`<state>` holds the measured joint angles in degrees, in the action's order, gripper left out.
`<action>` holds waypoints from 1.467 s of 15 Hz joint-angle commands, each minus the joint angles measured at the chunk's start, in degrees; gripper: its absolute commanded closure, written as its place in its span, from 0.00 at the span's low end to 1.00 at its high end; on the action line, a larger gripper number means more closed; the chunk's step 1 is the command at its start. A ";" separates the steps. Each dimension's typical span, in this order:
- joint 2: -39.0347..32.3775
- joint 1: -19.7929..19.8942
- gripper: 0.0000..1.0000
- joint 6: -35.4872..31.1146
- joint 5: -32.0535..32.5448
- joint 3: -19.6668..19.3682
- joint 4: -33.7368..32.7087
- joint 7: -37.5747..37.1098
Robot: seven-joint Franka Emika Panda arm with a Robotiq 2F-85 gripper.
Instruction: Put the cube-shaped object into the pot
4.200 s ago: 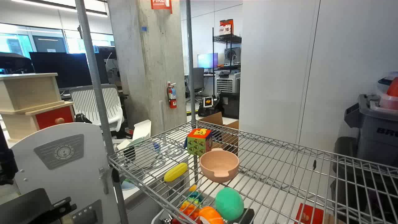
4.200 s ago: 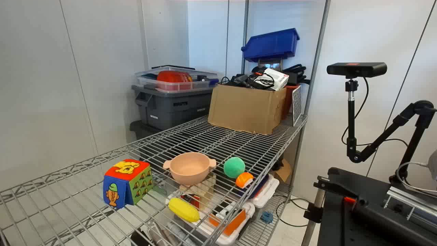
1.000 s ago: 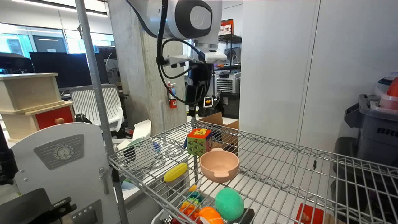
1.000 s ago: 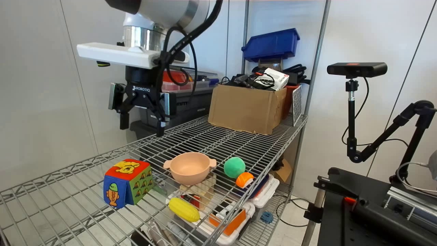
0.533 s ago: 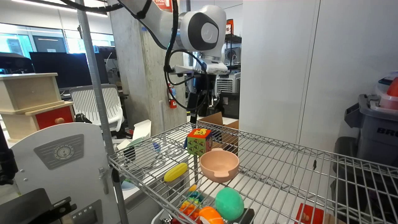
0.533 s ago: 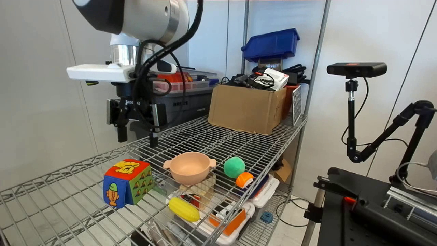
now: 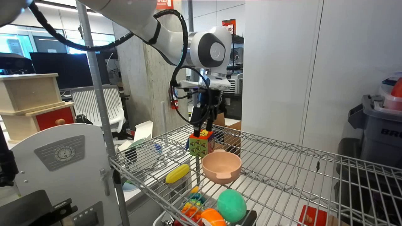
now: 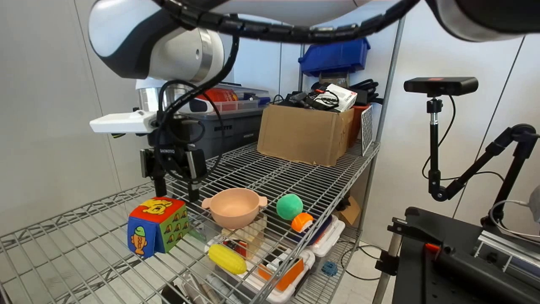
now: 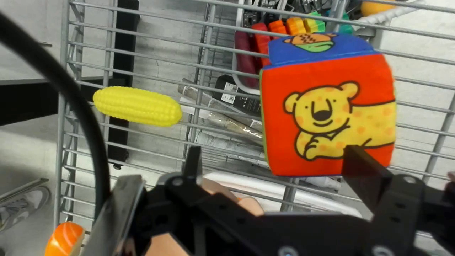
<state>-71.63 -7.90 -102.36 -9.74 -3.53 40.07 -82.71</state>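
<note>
A fabric cube [image 8: 158,226] with printed red, blue and green faces rests on the grey metal wire shelf [image 8: 291,175], beside the smooth, round, salmon-pink pot [image 8: 234,210]. The black two-fingered gripper [image 8: 176,194] hangs released, fingers [image 8: 193,193] parted, near the cube's top; contact cannot be determined. A ribbed yellow corn cob [image 8: 228,259] lies apart from cube and pot.

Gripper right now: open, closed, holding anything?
Gripper: open, holding nothing; the toy cube is ungripped.
</note>
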 commanded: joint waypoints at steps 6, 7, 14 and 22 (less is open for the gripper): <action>-9.19 -0.59 0.00 -1.79 2.00 -0.90 -13.03 -5.66; -9.40 -0.60 0.00 -2.17 1.92 -0.82 -13.18 -6.20; -9.88 -0.59 0.42 -3.66 4.47 0.12 -13.82 -10.32; -9.99 -0.49 1.00 -4.05 5.43 0.46 -14.01 -11.42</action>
<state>-81.51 -8.24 -105.92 -5.59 -3.77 25.97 -92.98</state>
